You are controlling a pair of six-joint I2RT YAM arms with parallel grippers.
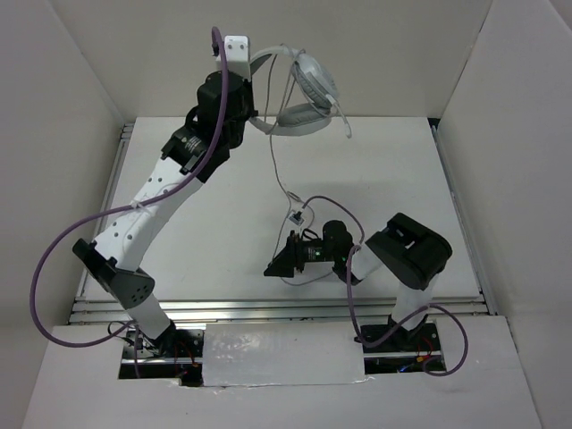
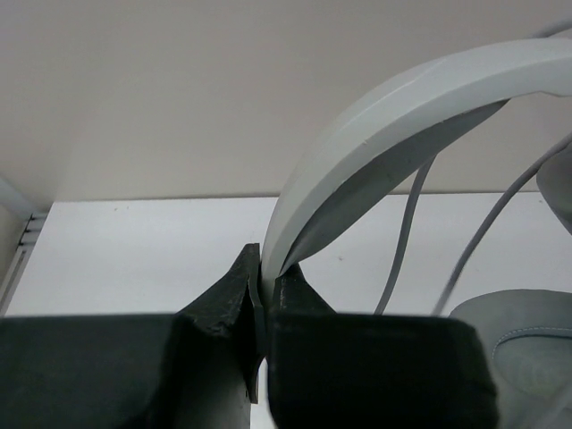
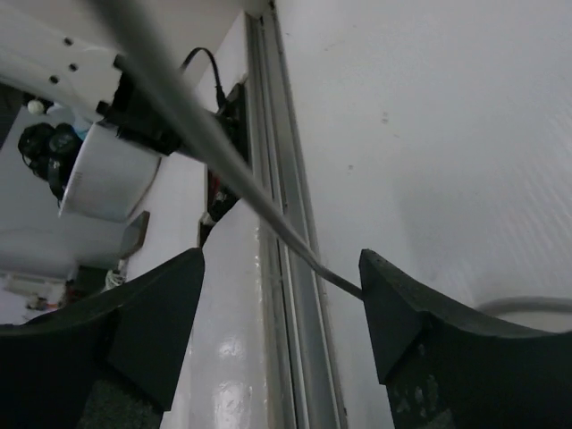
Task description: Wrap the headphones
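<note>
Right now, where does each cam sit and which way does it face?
Top external: above and behind the bases, looking down on the table; left arm raised with the headphones, right arm low.
Left wrist: on the left arm, looking across the table at a wall; left fingers shut on the headband.
Right wrist: low over the table, looking along a rail; right fingers open, cable running between.
Shared: top and left wrist both show the headband grip.

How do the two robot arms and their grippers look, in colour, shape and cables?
The left arm and the right arm are both built of white shell links with black joints and motor housings. A thick purple cable loops along each arm. The left gripper and the right gripper have matte black, wedge-shaped fingers. I see no sleeves.
</note>
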